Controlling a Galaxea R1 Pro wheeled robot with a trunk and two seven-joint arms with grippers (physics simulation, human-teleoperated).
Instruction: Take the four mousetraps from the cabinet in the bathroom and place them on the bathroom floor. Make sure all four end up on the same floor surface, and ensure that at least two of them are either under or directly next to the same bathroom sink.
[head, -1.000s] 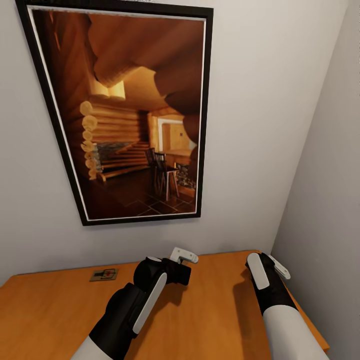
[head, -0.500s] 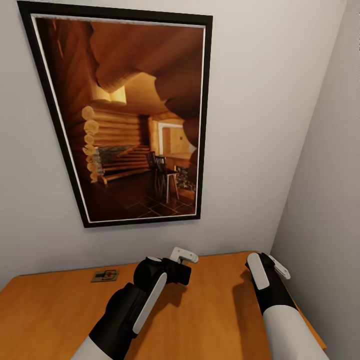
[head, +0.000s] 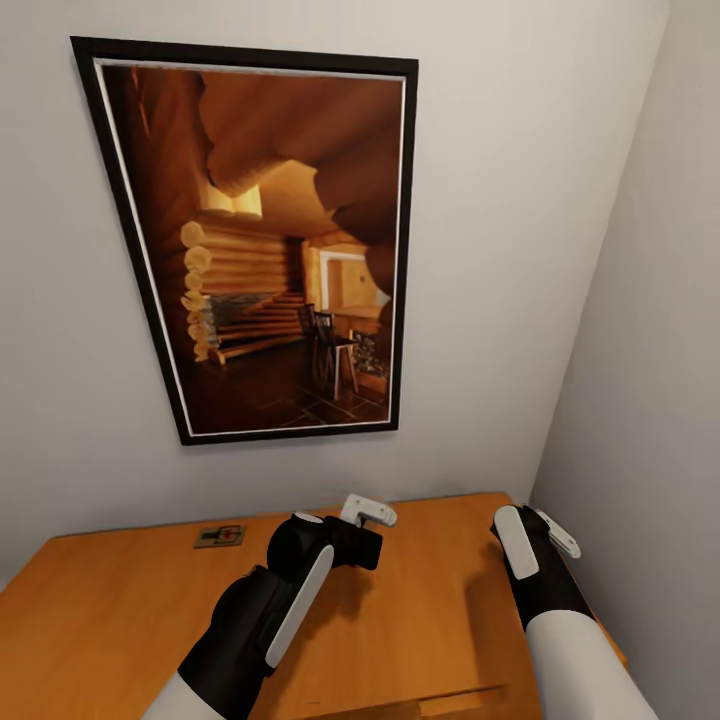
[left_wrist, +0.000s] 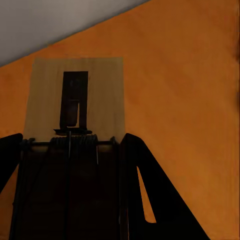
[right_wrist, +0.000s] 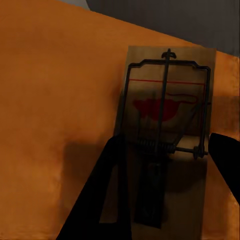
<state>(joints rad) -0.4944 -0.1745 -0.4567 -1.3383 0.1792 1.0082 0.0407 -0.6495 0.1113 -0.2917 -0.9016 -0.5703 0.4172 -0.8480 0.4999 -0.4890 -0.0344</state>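
Mousetraps, flat tan-wood boards, sit between each gripper's dark fingers above the orange-brown wooden cabinet: left, right. A third lies untouched; floor placement remains.

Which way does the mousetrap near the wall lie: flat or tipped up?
Flat: the mousetrap lies board-down on the cabinet top, its red spot facing up.
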